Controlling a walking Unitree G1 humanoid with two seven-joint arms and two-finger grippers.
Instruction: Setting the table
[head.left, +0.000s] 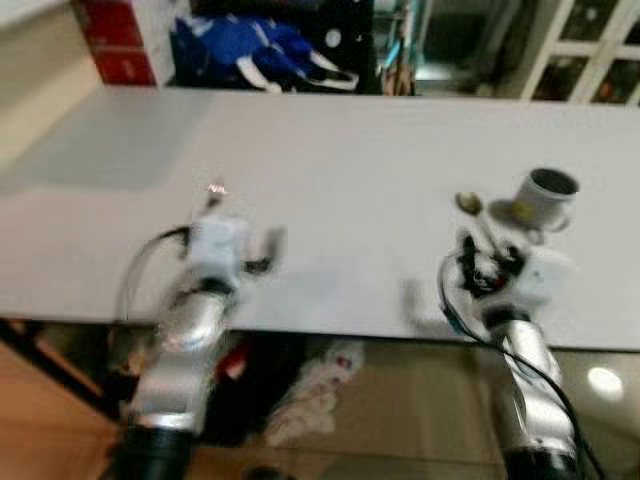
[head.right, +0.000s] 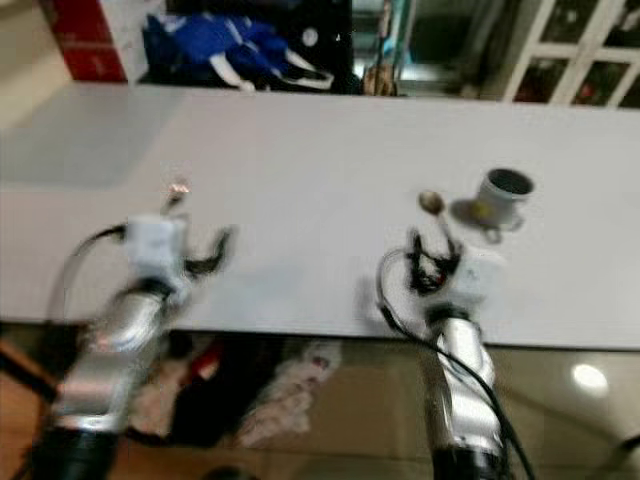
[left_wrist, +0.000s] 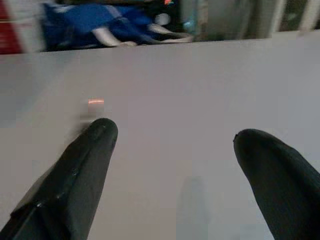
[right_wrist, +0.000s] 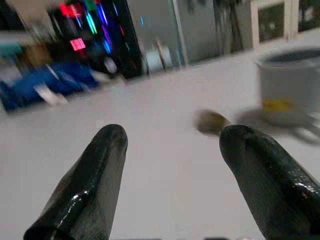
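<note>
On the white table (head.left: 340, 150) at the right: only a cup (head.left: 545, 198) and spoon (head.left: 470, 206) laid, most still unset, both the left gripper (left_wrist: 172, 142) and right gripper (right_wrist: 172, 145) spread apart, empty.

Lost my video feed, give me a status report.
Left gripper open over white table. Right gripper open, empty, near spoon and grey mug. Nothing in the way.

- A lived-in home room, blurred.
- A long white bench (head.left: 350, 140) carries a grey mug (head.left: 546, 197) and a spoon (head.left: 469, 204).
- White-framed glazed doors (head.left: 590, 55) stand behind it.
- Blue clothing (head.left: 250, 50) lies heaped beyond; cloths (head.left: 315, 390) lie on the glossy tiled floor (head.left: 400, 410).
</note>
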